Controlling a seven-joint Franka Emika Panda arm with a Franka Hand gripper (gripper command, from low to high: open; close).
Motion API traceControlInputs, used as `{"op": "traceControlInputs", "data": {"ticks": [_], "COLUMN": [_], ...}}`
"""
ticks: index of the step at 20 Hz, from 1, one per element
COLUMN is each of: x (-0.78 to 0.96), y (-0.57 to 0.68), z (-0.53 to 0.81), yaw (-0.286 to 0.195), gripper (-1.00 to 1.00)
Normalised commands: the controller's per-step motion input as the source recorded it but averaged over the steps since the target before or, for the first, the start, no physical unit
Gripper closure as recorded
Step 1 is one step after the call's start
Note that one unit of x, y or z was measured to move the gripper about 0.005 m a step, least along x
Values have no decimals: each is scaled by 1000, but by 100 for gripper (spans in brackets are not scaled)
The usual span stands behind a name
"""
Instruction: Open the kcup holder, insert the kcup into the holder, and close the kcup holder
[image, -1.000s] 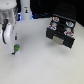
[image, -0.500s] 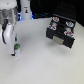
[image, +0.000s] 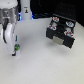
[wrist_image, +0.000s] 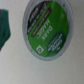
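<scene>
The end effector (image: 15, 46) had lowered onto the kcup (image: 16, 48) on the table (image: 45, 67), its grip impossible to tell; the holder (image: 61, 31) stood well apart, unmoved.

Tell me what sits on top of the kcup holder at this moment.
Nothing sits on top of the kcup holder; several pods with white or multicoloured lids rest in its open drawer. The green-topped kcup is not there; it sits on the table under the gripper. The drawer's inside is visible.
</scene>
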Motion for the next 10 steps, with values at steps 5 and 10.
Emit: {"op": "traceControlInputs", "data": {"ticks": [5, 10], "x": [155, 74], "y": [39, 12], "z": [-94, -94], "yaw": [0, 0], "gripper": [-100, -100]}}
